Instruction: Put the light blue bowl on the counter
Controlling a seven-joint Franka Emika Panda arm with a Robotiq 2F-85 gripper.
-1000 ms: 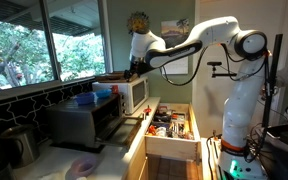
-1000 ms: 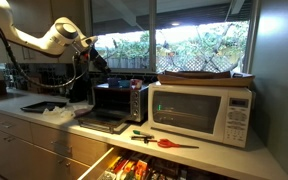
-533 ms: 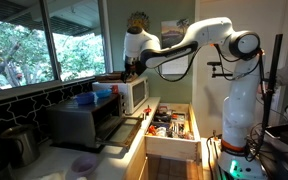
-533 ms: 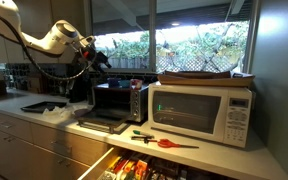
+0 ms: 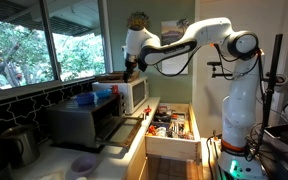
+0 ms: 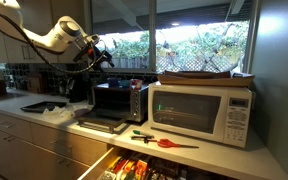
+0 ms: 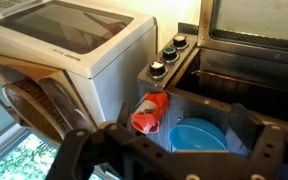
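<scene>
Hovering released, jaws spread wide, claw (image 7: 174,156) is framing light blue bowl (image 7: 196,136) lying straight ahead between them

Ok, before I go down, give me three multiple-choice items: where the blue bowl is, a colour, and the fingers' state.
1. The light blue bowl sits: A on the toaster oven top; B in the drawer; C inside the microwave.
2. The packet beside it is: A green; B red; C white.
3. The fingers are: A shut on the bowl; B shut, empty; C open, empty.
Answers: 1 A, the wrist view shows it on the dark top by the knobs. 2 B, its wrapper is red-orange. 3 C, they stand wide apart above the bowl.
</scene>
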